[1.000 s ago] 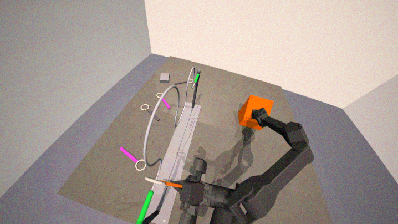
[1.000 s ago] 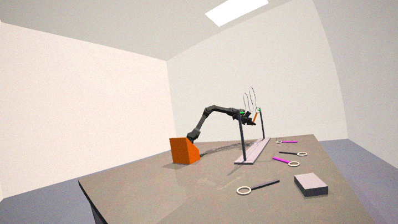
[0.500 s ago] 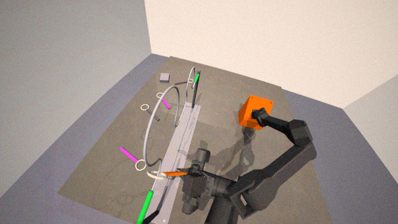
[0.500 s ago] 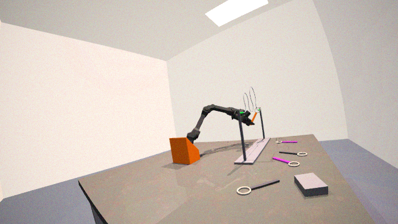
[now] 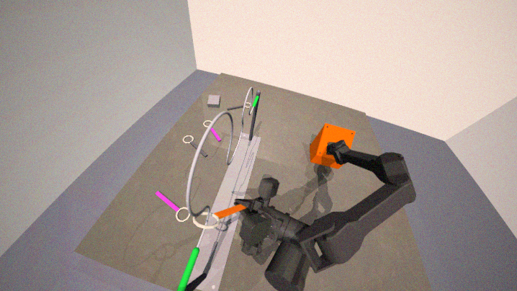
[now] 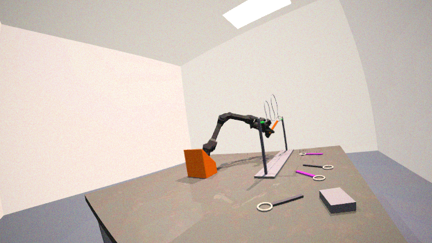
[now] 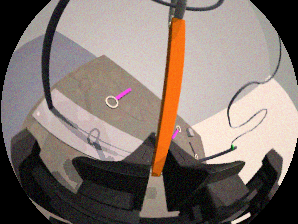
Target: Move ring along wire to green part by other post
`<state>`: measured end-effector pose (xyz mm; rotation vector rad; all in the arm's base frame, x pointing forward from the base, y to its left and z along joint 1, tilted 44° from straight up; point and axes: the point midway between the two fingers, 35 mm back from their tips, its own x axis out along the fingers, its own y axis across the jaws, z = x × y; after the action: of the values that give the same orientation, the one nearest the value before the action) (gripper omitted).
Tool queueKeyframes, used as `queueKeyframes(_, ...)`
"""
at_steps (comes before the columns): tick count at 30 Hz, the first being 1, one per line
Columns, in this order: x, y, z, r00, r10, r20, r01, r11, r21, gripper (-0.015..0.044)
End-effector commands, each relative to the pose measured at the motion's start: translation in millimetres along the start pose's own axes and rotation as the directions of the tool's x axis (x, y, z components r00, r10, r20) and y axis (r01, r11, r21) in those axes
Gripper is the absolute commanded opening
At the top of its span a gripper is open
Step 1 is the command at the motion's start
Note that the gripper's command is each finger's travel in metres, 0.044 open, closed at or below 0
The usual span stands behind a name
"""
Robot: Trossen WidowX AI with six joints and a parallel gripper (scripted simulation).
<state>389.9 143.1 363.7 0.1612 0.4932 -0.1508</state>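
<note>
Because the ring [image 5: 205,227] sits around the thin grey wire [image 5: 190,170] [image 7: 244,90], just past the near green part [image 5: 189,268] in the top view, the step in hand seems to be carrying it into the first bend. The gripper [image 5: 241,204] [image 6: 271,133] [image 7: 157,136] is clamped on the far end of the orange handle [image 5: 230,210] [image 6: 274,127] [image 7: 172,95], which slants up from the fingers to the ring. Whether the wire runs clear of the ring's inner edge I can't fairly judge at this size.

To do this well, keep the wire near the middle of the hole and turn the ring with each bend, so that its face stays square to the wire. Small moves would suit, with the wrist turning as the path climbs into the big loop. Held so far from the ring, the handle will make a slight twist at the fingers into a wide swing at the hole, so the grip should stay firm.

As for edges, the handle's ring end looks the likeliest to brush the curl by the loop's foot. The arm's side of the wire offers open room, with the base strip [image 5: 231,170] [image 6: 279,163] [image 7: 90,127] well below. The far green part [image 5: 255,101] [image 6: 262,122] [image 7: 233,147], by the far post [image 5: 253,119] [image 6: 262,148], lies beyond both loops, so most of the route remains.
</note>
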Motion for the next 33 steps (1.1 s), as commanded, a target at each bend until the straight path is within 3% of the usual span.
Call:
queueKeyframes(1,0,-17,-1,0.998,-0.060,0.001,0.060,0.993,-0.101,-0.0150)
queueKeyframes(16,-8,-69,13,0.971,-0.233,0.051,0.233,0.880,-0.413,-0.0150)
queueKeyframes(33,-27,-114,47,0.908,-0.385,0.165,0.385,0.612,-0.691,-0.0150)
